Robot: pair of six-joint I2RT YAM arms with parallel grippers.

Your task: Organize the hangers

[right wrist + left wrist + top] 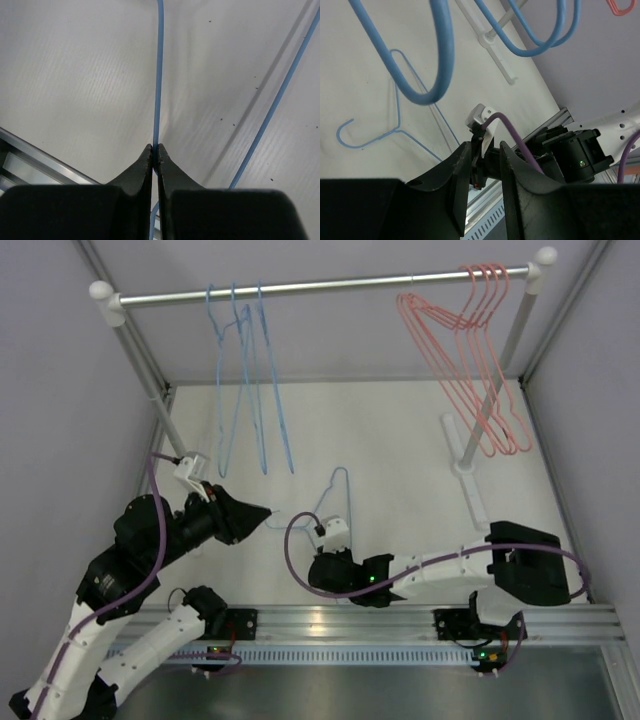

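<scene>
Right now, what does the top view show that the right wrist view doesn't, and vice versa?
Top only: the rail, the pink hangers and hung blue hangers on it, and the left gripper. Right wrist only: the right gripper shut on the wire of the loose blue hanger. Both: that hanger and the table.

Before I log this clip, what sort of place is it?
Probably a robotics lab test cell mocked up as a closet: plain grey panels enclose a white table, a silver rail carries pink hangers and blue hangers, and an aluminium mounting bar runs along the near edge.
</scene>
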